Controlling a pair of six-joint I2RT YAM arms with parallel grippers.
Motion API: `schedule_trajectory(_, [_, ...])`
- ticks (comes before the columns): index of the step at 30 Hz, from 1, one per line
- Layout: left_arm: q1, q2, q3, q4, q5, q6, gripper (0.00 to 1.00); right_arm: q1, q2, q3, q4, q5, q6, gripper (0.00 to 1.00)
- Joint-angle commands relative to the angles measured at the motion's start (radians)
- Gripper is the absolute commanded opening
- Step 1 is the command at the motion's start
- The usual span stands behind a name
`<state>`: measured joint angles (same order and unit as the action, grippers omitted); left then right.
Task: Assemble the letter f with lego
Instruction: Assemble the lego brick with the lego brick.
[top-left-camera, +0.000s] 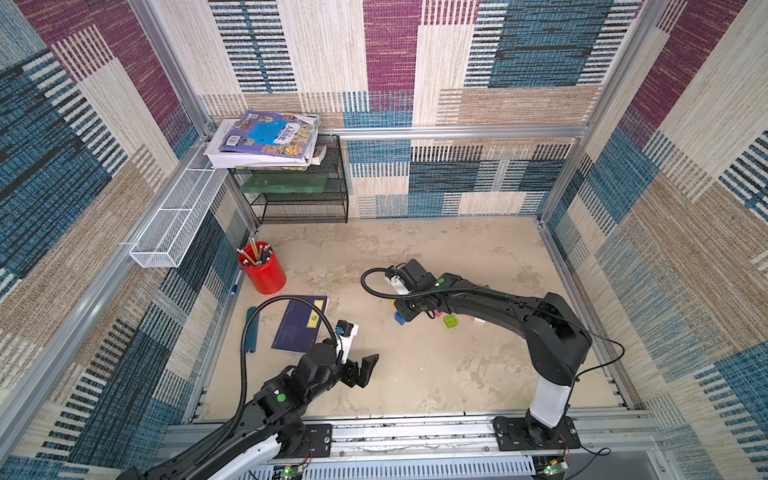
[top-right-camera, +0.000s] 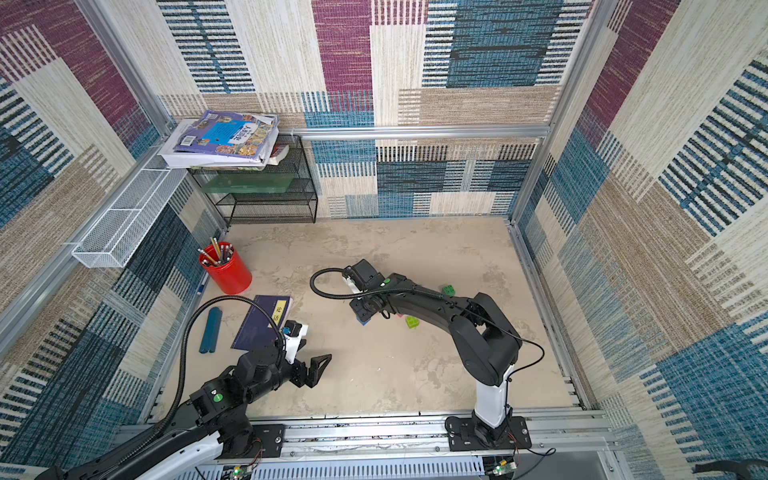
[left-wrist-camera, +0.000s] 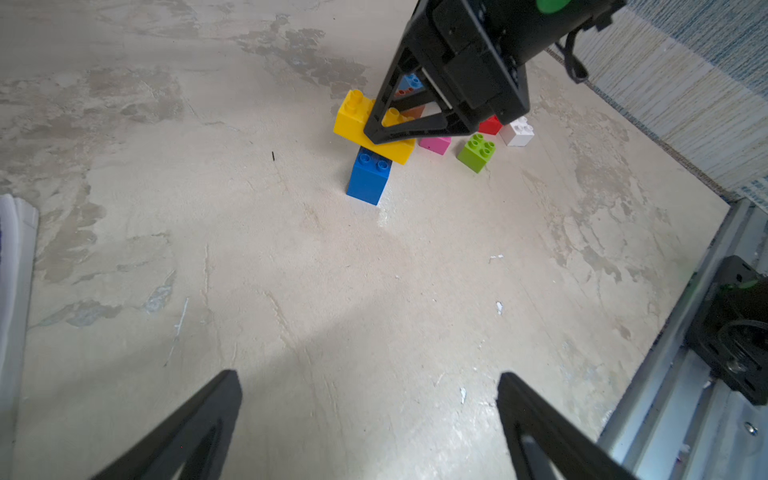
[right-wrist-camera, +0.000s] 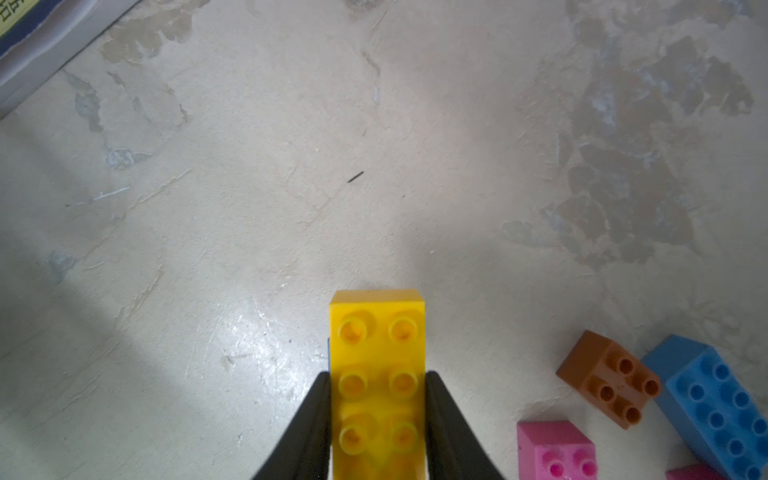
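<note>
My right gripper (right-wrist-camera: 377, 382) is shut on a yellow oblong lego brick (right-wrist-camera: 377, 332), one finger on each long side. In the left wrist view this yellow brick (left-wrist-camera: 353, 120) is held in the air above a blue square brick (left-wrist-camera: 368, 178) standing on the table. Loose bricks lie beside them: pink (left-wrist-camera: 434, 144), lime green (left-wrist-camera: 476, 151), red (left-wrist-camera: 489, 124), white (left-wrist-camera: 517, 132), brown (right-wrist-camera: 606, 378) and a light blue oblong one (right-wrist-camera: 719, 407). A dark green brick (top-right-camera: 448, 289) sits behind the right arm. My left gripper (left-wrist-camera: 368, 386) hangs open over bare table, well short of the bricks.
A red pencil cup (top-left-camera: 262, 270), a dark blue booklet (top-left-camera: 299, 324) and a teal bar (top-left-camera: 252, 328) lie at the left. A black wire rack (top-left-camera: 299, 203) with books stands at the back left, beside a white mesh basket (top-left-camera: 174, 220). A metal rail (top-left-camera: 415, 432) runs along the front.
</note>
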<state>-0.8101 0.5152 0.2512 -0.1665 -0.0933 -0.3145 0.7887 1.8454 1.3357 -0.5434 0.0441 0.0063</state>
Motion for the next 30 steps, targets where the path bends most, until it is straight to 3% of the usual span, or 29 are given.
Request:
schedule_trajectory(1, [0.000, -0.044, -0.018, 0.023, -0.047, -0.005, 0.99, 0.007, 0.009, 0.013, -0.001, -0.005, -0.008, 0.32])
schedule_trajectory(7, [0.000, -0.103, -0.033, 0.003, -0.064, -0.010, 0.99, 0.013, 0.015, 0.013, -0.006, -0.010, -0.011, 0.32])
schedule_trajectory(30, [0.000, -0.104, -0.032, 0.001, -0.067, -0.009, 0.99, 0.018, 0.025, 0.012, -0.031, 0.006, -0.014, 0.31])
